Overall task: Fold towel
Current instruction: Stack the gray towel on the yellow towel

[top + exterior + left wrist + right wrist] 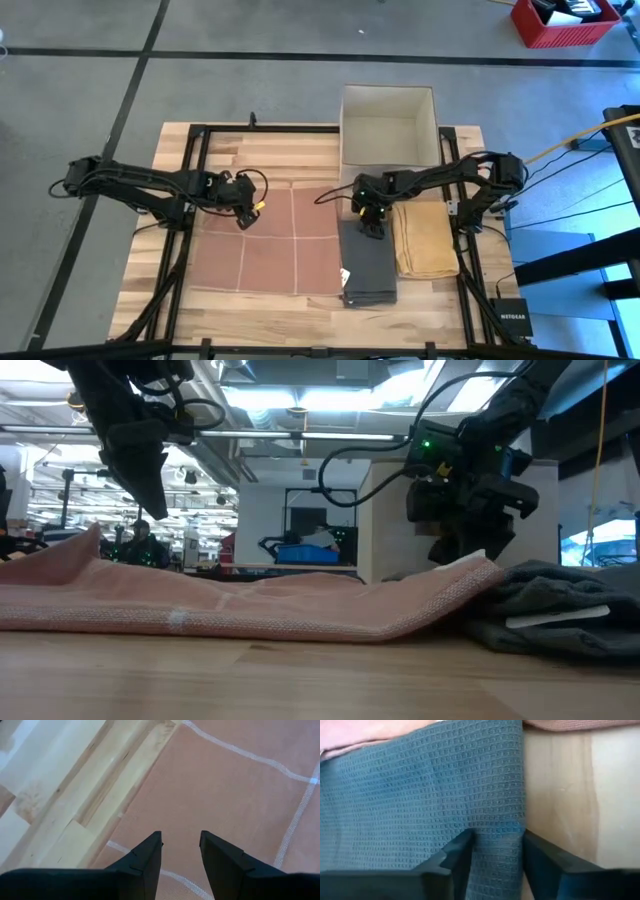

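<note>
A pink towel (265, 240) with white grid lines lies spread flat on the wooden table; its right edge (465, 575) rests raised on a folded grey towel (368, 268). My left gripper (181, 845) hangs open above the pink towel (225, 785), near its far left edge, clear of the cloth. My right gripper (497, 847) is low at the grey towel's far end (370, 226), open. Its fingers stand on either side of the grey towel's edge. My right gripper comes slanting down at the grey towel's far edge (517, 810). One fingertip (460, 850) is over the cloth and the other (540, 850) is at the edge beside bare wood. I cannot tell whether the fingertips touch the cloth.
A folded yellow towel (425, 238) lies right of the grey one. A white open box (388, 125) stands at the table's far edge. Black frame rails (190, 200) run along the table's left and right sides. A red crate (565, 22) sits on the floor beyond.
</note>
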You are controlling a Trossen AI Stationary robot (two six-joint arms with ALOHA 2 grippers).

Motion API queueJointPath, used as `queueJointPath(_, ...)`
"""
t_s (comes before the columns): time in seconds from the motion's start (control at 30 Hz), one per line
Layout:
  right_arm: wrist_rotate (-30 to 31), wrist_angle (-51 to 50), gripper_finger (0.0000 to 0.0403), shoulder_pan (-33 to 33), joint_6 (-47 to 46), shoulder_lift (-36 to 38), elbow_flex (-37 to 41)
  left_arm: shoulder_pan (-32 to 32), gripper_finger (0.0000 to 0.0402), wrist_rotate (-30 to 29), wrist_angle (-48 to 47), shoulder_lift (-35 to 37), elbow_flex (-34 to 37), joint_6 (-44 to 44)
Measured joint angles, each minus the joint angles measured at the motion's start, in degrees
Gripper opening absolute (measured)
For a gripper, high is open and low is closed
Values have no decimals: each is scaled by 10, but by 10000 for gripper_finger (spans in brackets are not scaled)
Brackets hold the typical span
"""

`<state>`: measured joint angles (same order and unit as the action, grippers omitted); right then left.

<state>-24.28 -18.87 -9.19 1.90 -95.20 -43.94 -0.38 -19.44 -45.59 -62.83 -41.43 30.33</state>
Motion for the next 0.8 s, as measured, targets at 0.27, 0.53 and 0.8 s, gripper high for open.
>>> queueJointPath(0.27,-8,3,94,1,4,-38,-2,0,128,0,0,0,0,-8)
queueJointPath(0.53,60,-73,19,75,-8,10,-46,0,128,-1,2,0,0,-24)
queueJointPath(0.8,149,-171,7,222,-140,47,-117,0,128,-1,2,0,0,-38)
